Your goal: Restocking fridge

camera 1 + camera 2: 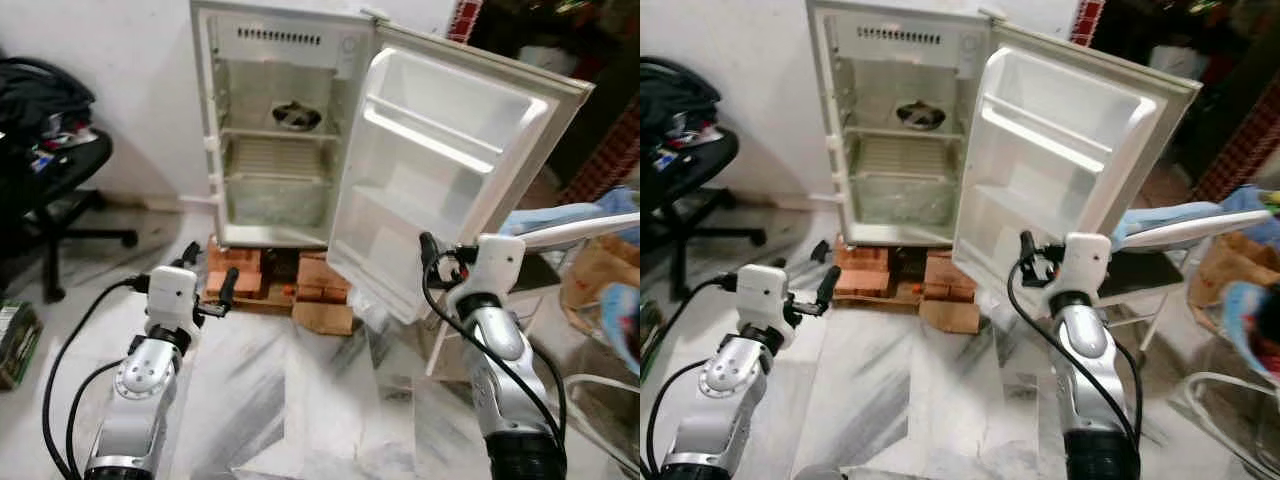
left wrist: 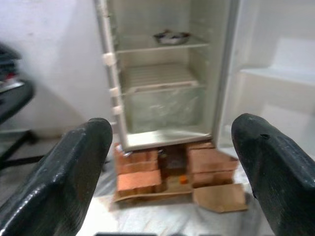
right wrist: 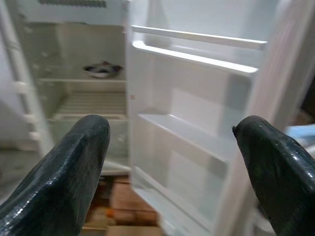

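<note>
A small white fridge (image 1: 270, 130) stands against the wall with its door (image 1: 440, 170) swung wide open to the right. On its upper shelf sits a metal bowl (image 1: 296, 115); below are a wire shelf and a clear crisper drawer (image 2: 165, 108). The door's shelves (image 3: 197, 44) hold nothing. My left gripper (image 1: 209, 270) is open, held low in front of the fridge's left side, with nothing between its fingers (image 2: 69, 172). My right gripper (image 1: 445, 255) is open too, close to the door's lower edge, facing the door's shelves.
The fridge rests on red bricks (image 1: 240, 270) with a piece of cardboard (image 1: 322, 318) in front. A black office chair (image 1: 50, 170) piled with clothes stands at the left. At the right are a blue-covered board (image 1: 570, 225) and a brown bag (image 1: 600, 270). Marble floor lies between.
</note>
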You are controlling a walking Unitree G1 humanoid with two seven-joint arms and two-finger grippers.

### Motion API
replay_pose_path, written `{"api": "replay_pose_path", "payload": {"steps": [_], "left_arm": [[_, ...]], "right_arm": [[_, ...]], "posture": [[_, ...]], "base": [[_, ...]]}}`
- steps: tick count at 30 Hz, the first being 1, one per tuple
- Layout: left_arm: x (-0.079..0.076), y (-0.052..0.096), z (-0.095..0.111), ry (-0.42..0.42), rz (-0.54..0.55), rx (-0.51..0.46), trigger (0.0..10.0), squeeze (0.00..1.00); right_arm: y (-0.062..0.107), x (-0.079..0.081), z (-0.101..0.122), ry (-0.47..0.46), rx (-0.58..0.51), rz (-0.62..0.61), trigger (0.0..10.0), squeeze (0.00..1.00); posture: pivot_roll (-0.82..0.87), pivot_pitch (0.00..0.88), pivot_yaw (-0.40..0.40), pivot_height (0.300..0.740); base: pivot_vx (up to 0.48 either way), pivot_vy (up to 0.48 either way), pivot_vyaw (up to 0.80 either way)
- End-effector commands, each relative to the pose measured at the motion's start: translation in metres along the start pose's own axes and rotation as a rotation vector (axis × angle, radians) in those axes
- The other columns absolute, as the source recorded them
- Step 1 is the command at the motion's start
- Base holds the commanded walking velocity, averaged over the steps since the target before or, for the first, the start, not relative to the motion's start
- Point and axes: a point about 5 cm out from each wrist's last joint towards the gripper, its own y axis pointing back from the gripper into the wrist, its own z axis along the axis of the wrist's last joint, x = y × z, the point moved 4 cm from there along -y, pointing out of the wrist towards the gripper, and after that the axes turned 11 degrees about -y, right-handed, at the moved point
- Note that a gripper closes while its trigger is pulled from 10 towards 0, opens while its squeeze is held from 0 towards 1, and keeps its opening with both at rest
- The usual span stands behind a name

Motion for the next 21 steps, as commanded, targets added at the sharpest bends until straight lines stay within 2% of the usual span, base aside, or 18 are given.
{"api": "replay_pose_path", "payload": {"steps": [1, 21], "left_arm": [[-0.01, -0.003, 0.006, -0.005, -0.027, -0.018, 10.0, 0.0], [-0.009, -0.003, 0.005, 0.004, -0.022, -0.005, 10.0, 0.0]], "right_arm": [[0.0, -0.005, 0.002, -0.016, 0.001, -0.001, 10.0, 0.0], [0.0, 0.009, 0.001, -0.044, 0.009, 0.081, 10.0, 0.0]], "posture": [[0.0, 0.005, -0.099, 0.74], [0.0, 0.026, -0.105, 0.74]], "base": [[0.45, 0.0, 0.0], [0.466, -0.014, 0.0]]}}
